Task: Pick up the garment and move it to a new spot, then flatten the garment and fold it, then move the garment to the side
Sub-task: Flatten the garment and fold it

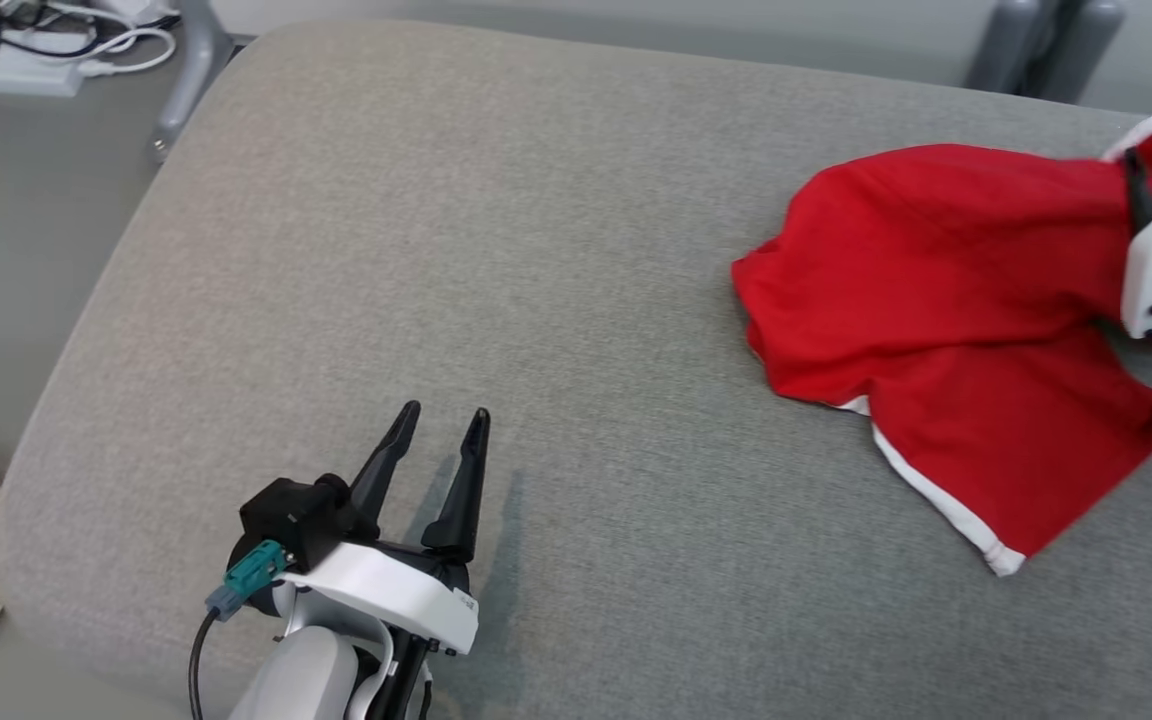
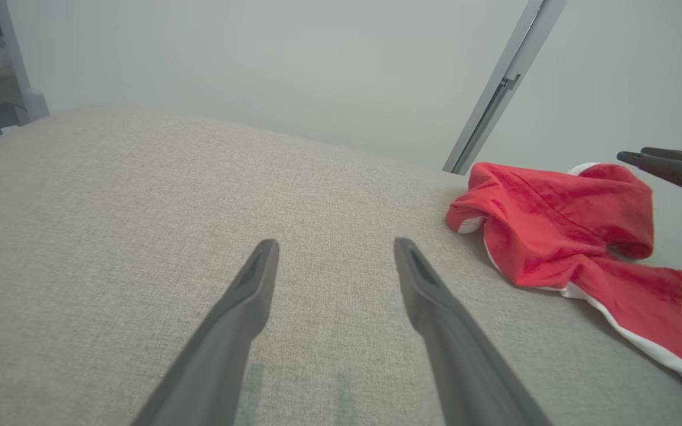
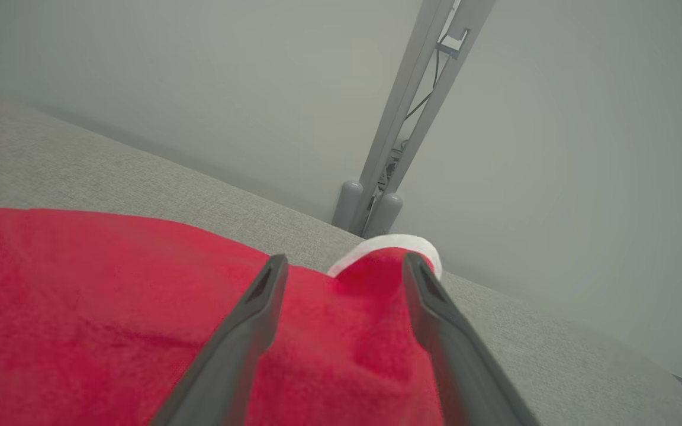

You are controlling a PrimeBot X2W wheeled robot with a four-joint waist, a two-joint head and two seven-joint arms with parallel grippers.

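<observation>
Two claws are in view. Left claw (image 1: pixel 445 412) points forward, low over the bare tabletop (image 1: pixel 536 250) at its near left, with fingers spread and nothing held. Right claw (image 3: pixel 344 260) is poised over the garment (image 1: pixel 936 280) at the far right. Its fingers are parted and the cloth lies loose beneath them. One garment: red with white-trimmed hems, crumpled in loose folds. One flap is spread flat toward the near edge, and a white-edged fold humps up by the right claw's fingertips.

White cables (image 1: pixel 126 45) lie by a metal leg (image 1: pixel 191 75) beside the grey fabric surface (image 1: pixel 536 250).
</observation>
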